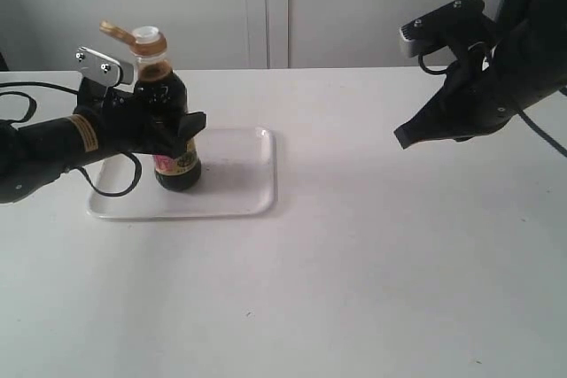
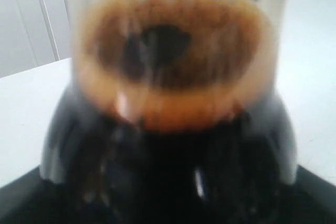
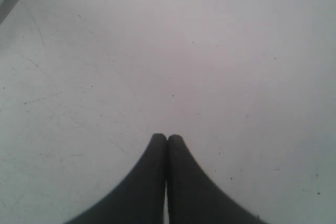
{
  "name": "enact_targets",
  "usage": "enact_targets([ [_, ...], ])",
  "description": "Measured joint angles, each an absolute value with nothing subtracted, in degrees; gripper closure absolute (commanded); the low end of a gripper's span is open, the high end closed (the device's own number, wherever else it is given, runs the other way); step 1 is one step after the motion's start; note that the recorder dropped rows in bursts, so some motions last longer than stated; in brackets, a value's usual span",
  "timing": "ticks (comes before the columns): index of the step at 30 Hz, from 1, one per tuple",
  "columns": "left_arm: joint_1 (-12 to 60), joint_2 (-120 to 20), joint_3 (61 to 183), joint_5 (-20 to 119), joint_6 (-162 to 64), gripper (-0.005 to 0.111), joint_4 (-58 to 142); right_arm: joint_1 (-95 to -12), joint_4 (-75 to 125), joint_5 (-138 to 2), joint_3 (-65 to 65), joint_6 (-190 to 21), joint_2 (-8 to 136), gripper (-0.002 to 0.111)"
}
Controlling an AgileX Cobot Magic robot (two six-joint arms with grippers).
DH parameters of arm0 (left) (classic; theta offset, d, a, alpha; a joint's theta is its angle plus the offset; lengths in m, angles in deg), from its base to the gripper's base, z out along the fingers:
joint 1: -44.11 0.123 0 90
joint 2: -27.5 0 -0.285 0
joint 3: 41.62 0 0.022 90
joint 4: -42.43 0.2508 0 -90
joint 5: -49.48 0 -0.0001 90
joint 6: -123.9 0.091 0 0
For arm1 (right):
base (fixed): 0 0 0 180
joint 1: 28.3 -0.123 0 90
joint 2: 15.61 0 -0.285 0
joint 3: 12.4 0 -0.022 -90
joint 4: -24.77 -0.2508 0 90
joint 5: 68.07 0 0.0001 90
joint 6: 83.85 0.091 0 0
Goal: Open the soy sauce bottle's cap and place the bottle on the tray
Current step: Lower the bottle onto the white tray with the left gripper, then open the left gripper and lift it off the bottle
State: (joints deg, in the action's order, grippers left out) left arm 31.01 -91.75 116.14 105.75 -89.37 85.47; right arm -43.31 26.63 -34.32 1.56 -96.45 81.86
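The bottle (image 1: 168, 126) stands upright inside the tray (image 1: 252, 188), toward its left half, with the left gripper's jaws open around the dark body just below the shoulder. The cap (image 1: 135, 39) is already flipped open, its hinged lid tilted up and to the left above the pale spout. What looks left is to draw the open left gripper away, and the way to do it well is to make sure the base sits flat on the tray floor, then draw back level along the line of approach, so neither finger drags the label side and tips a tall, narrow-necked bottle that is now unsealed. Lifting away too early or at an angle could slosh sauce out of the spout. The right gripper (image 1: 406, 137) hangs well apart over the bare counter (image 1: 372, 289), fingertips pressed together, and need not join in. The exterior view alone shows the tray, the open lid and both arms; the left wrist view gives only a blurred close look at the bottle's shoulder and neck, filling the frame, with no tray visible; the right wrist view confirms the meeting fingertips (image 3: 157, 145) and nothing beneath them but counter.
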Motion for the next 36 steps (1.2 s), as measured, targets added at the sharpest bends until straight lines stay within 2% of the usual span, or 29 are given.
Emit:
enact_targets([
  [17,31.01,-91.46,116.31,105.13,-91.0,0.007,86.13,-43.31,26.63,-34.32,1.56,-96.45,81.86,0.108],
  [26,31.01,-84.32,116.31,97.2,-95.57,0.007,92.28,-43.31,26.63,-34.32,1.56,-96.45,81.86,0.108],
  [36,31.01,-78.26,116.31,94.54,-102.09,0.007,97.11,-43.31,26.63,-34.2,1.56,-96.45,81.86,0.108],
])
